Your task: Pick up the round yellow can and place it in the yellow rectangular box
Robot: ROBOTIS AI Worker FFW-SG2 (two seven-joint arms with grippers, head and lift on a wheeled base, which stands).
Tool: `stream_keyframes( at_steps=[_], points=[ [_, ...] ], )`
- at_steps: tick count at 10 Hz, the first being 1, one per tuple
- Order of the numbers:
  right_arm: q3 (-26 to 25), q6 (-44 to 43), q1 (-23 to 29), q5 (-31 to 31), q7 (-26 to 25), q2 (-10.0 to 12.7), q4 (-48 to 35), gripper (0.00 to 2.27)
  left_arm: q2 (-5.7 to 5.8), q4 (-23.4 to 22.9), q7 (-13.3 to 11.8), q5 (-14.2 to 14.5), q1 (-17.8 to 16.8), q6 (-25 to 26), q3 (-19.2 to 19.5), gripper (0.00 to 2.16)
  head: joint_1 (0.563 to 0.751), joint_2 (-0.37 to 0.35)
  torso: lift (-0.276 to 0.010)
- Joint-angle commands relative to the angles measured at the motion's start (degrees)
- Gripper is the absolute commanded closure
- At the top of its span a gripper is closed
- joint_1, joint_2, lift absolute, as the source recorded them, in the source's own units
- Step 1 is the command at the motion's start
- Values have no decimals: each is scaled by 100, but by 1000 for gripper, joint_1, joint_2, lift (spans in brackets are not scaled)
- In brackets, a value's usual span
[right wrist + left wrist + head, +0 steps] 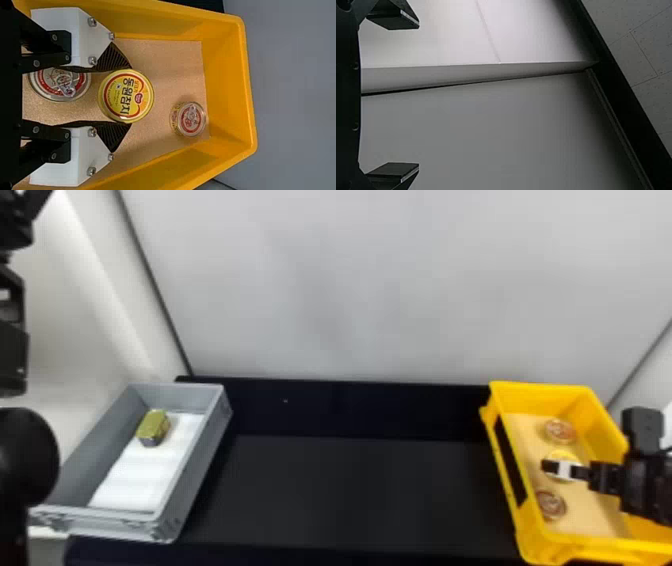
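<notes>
Over the yellow rectangular box (539,390), my right gripper (550,466) partly covers the round yellow can (564,455). In the right wrist view the right gripper (130,96) is shut on the yellow can (126,95), one fingertip against each side, its printed face toward the camera. The can is inside the box outline; whether its base touches the floor I cannot tell. Parked at the head view's left edge is my left gripper (17,220); in the left wrist view the left gripper (418,95) is open, nothing between its fingers.
Two other round cans flank the yellow one in the box, one (560,431) farther back and one (551,504) nearer. At the left, a gray box (200,457) holds a gold block-shaped can (153,427). Between the boxes lies a black tabletop (360,490).
</notes>
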Motion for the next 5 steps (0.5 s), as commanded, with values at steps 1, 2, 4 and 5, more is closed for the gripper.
stream_keyframes(
  at_steps=[1, 2, 4, 5],
  points=[
    [1, -58, 14, -8, -2, 12, 38, 707, 7, 0, 0, 1, 6, -7, 3, 35, 694, 54, -3],
    [1, -67, 23, -8, -2, 12, 38, 704, -2, 0, 0, -8, 6, -7, 3, 36, 694, 54, -3],
    [-16, -111, 41, -52, 7, 12, 38, 507, 7, 0, 0, 1, 6, -15, -6, 35, 694, 54, -3],
    [-16, -137, 76, -52, -10, 21, 29, 453, -2, 0, 0, 1, 6, -15, 3, 35, 694, 54, -3]
  ],
)
